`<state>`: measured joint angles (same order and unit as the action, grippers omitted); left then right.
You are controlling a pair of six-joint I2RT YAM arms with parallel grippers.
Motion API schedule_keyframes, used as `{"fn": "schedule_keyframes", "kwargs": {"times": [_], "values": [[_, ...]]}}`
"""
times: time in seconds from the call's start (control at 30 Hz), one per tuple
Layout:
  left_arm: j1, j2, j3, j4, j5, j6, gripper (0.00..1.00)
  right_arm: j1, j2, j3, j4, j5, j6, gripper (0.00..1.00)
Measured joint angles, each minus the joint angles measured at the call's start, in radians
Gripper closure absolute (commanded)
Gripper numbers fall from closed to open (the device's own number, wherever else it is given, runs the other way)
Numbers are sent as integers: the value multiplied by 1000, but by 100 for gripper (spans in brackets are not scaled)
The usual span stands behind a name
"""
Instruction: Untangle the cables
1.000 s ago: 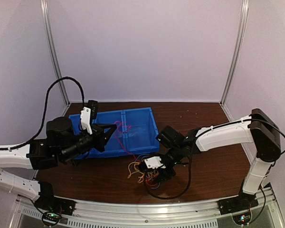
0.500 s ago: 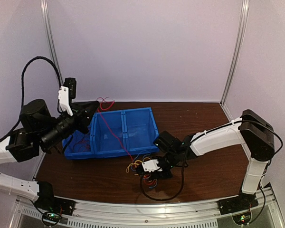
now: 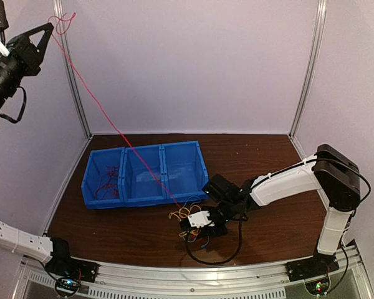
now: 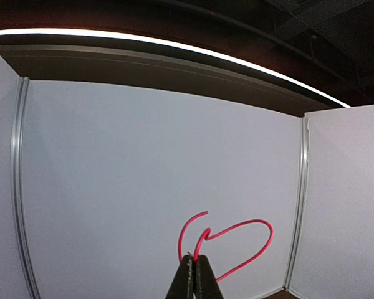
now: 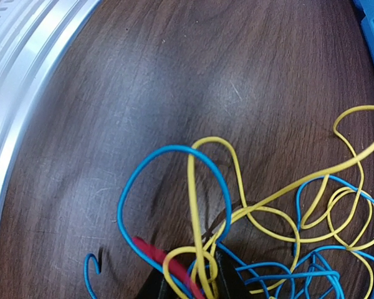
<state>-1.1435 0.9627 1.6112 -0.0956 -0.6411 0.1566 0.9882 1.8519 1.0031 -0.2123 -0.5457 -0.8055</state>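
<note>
— Where do we stand with the left gripper [image 3: 48,27]?

— We have it high in the far left corner, well above the table [image 3: 268,156]. Its fingers [image 4: 186,280] are pressed together on the end of the red cable [image 4: 271,233], and a short loop of that end curls out beyond the tips.

— And the rest of that cable?

— We see it run as one straight, taut line down and to the right, crossing over the blue bin [image 3: 137,199] and ending in the tangle [image 3: 186,215].

— Where does the tangle lie?

— On the table, just in front of the bin's near right corner. We count yellow, light blue and red strands looped through one another.

— What about the right gripper [image 3: 202,227]?

— We have it low on the near side of the tangle. In the wrist view only the tips show at the bottom edge; they sit close together with a yellow strand, a red one and some blue pinched between them.

— Anything in the bin?

— We make out thin red strands in the left compartment.
</note>
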Motion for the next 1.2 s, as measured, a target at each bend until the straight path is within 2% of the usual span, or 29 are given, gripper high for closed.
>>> {"fn": "schedule_keyframes", "kwargs": {"times": [0.1, 0.27, 0.5, 0.7, 0.9, 1.07, 1.2], "values": [[0, 75, 164, 23, -3, 108, 100, 0, 0, 0, 1, 1, 1, 74], [0, 175, 319, 32, -2, 210, 100, -3, 0, 0, -1, 0, 3, 67], [0, 243, 414, 66, -3, 343, 100, -15, -12, -14, -1, 0, 8, 63], [0, 270, 524, 169, -5, 469, 100, -32, -14, -15, -14, -19, 12, 49], [0, 217, 466, 227, -29, 499, 100, -106, -47, -15, -103, -89, 16, 46], [0, 164, 249, 258, -84, 499, 100, -148, -170, -5, -182, -119, 27, 37], [0, 190, 127, 243, -161, 499, 100, -150, -227, 117, -325, -159, 18, 32]]}}
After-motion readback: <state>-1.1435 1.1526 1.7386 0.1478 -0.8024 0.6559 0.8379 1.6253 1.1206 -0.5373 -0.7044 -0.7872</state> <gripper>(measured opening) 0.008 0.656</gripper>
